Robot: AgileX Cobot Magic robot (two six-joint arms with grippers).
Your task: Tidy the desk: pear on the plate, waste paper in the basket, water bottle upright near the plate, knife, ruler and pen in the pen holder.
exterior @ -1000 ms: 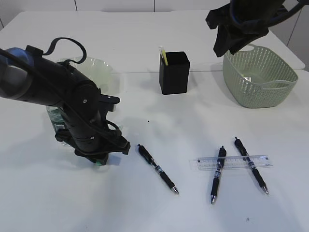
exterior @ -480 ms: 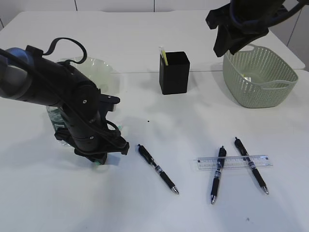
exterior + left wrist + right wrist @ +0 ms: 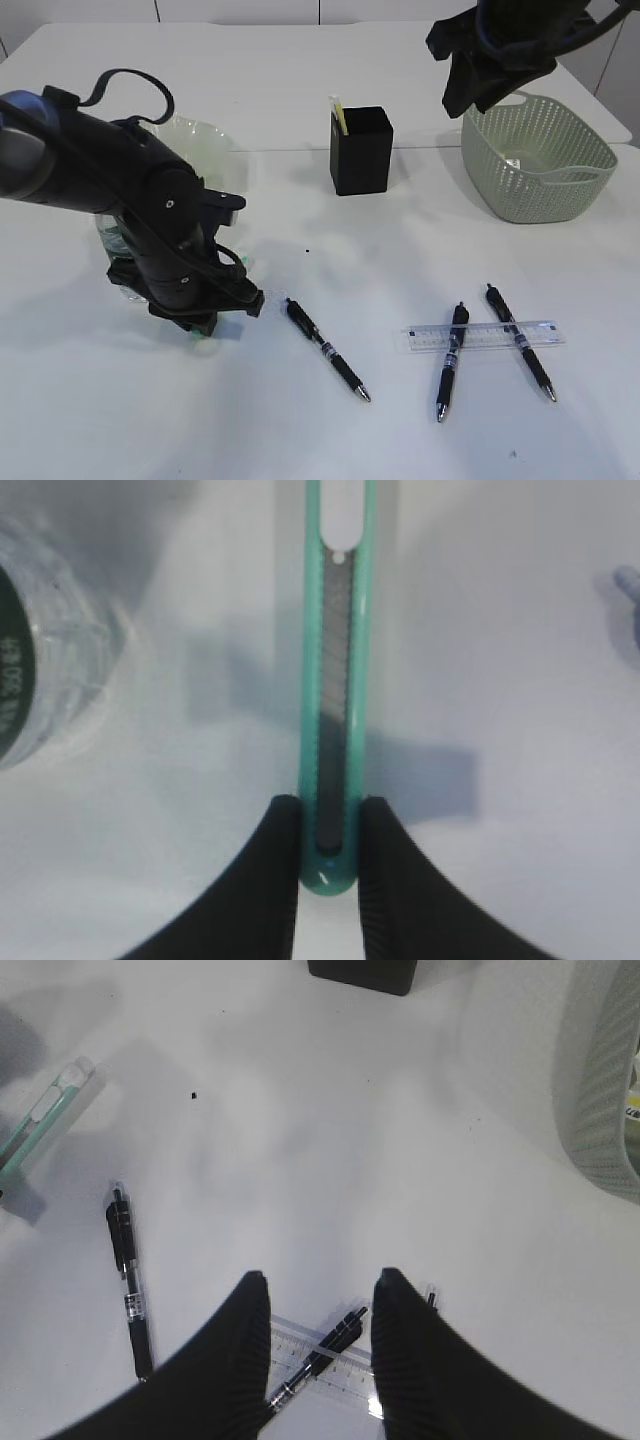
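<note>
the left gripper [image 3: 328,850] is low over the desk [image 3: 300,430] on the left side, its two dark fingers [image 3: 285,825] pinched narrow on the near end of the knife [image 3: 337,680], a slim teal cutter that runs away from the wrist across the white surface; in the exterior view only a sliver of green shows under the arm. just left of the knife stands the water bottle [image 3: 40,650], clear with a dark green label, mostly hidden behind the left arm from outside, and beyond it sits the pale green plate [image 3: 205,140]; the pear cannot be made out. the right gripper [image 3: 318,1290] hangs high at the far right above the basket [image 3: 540,160], its fingers apart with nothing between them. the basket holds something pale at its bottom, too unclear to name. the black pen holder [image 3: 361,150] stands far centre with a thin yellow-white item sticking out at its left corner. on the near desk one pen [image 3: 327,349] lies alone at centre, and to its right the clear ruler [image 3: 480,335] lies crosswise with two more pens [image 3: 452,360] resting under it, one each side of its middle.
</note>
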